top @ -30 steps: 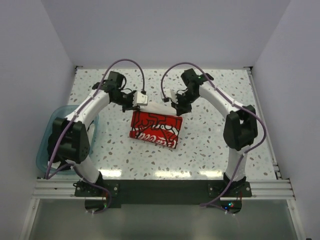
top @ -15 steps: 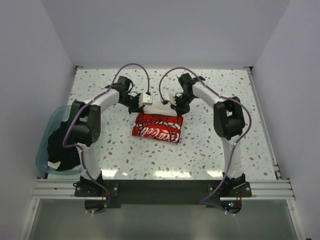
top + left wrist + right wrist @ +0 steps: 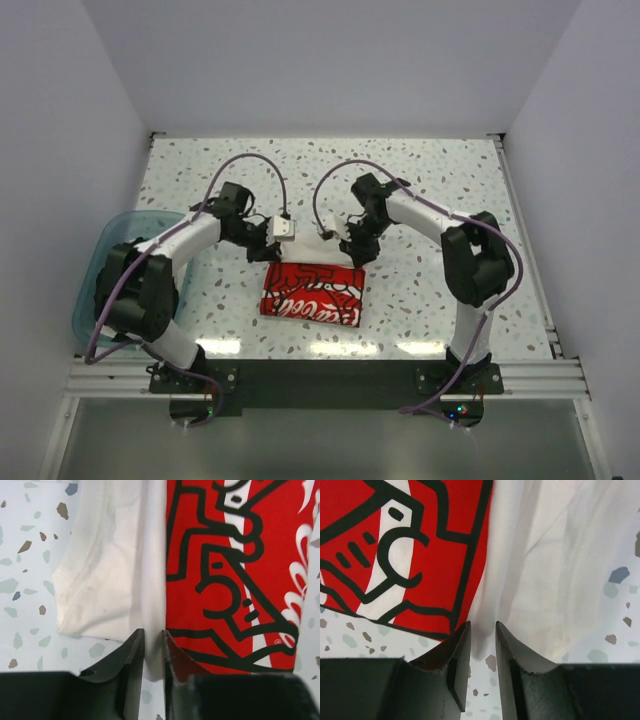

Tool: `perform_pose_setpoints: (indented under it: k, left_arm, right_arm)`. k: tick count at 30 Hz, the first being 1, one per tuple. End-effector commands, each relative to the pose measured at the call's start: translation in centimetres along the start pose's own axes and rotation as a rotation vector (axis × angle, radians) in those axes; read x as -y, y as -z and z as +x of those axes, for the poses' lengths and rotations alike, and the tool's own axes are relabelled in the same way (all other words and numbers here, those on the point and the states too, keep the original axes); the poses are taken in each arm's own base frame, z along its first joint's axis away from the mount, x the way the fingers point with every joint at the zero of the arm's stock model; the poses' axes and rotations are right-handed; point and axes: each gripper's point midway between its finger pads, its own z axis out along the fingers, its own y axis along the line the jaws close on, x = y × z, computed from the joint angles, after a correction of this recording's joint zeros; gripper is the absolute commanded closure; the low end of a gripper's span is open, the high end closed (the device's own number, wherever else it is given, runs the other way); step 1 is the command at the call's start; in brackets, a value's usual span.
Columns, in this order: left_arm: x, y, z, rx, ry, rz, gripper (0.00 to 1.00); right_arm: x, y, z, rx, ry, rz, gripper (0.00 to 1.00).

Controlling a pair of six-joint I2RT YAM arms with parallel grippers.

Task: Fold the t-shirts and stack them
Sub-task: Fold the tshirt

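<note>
The white t-shirt with the red print panel lies folded on the speckled table, near the middle. My left gripper is opening to let go of its far left edge. In the left wrist view the jaws are slightly open around white cloth beside the red print. My right gripper is opening to let go of the far right edge. In the right wrist view its jaws are slightly open around a fold of the white cloth. The black t-shirt does not show; my left arm covers most of the tub.
A translucent teal tub stands at the table's left edge, under my left arm. White walls close the table in on the left, back and right. The metal rail with the arm bases runs along the near edge.
Both grippers have moved toward the near edge, pulling the shirt with them. The red panel now lies closer to the arm bases. The left arm now covers the tub.
</note>
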Motion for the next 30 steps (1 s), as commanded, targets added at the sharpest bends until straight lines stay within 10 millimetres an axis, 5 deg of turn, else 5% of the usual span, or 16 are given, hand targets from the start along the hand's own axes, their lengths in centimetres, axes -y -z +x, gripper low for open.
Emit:
perform_pose_setpoints:
  k: [1, 3, 7, 12, 18, 30]
  left_arm:
    - [0.6, 1.4, -3.0, 0.094, 0.002, -0.015, 0.73]
    - [-0.4, 1.8, -4.8, 0.132, -0.023, -0.050, 0.59]
    - [-0.8, 0.3, -7.2, 0.152, -0.117, -0.036, 0.55]
    - [-1.3, -3.3, -7.9, 0.144, -0.162, 0.043, 0.53]
    - [-2.9, -6.2, -7.4, 0.125, -0.174, 0.061, 0.53]
    - [-2.5, -9.2, -5.6, 0.054, -0.174, 0.154, 0.54]
  right_arm:
    - [0.3, 3.3, -2.6, 0.117, -0.117, 0.052, 0.68]
    - [1.4, 4.6, -3.0, 0.178, -0.238, 0.081, 0.64]
    - [4.2, 6.3, -5.8, 0.320, -0.397, 0.086, 0.67]
    - [6.8, 4.6, -7.1, 0.418, -0.603, 0.047, 0.78]
    - [8.7, 2.6, -7.7, 0.471, -0.740, 0.003, 0.82]
    - [9.9, -0.9, -6.7, 0.464, -0.901, -0.075, 0.85]
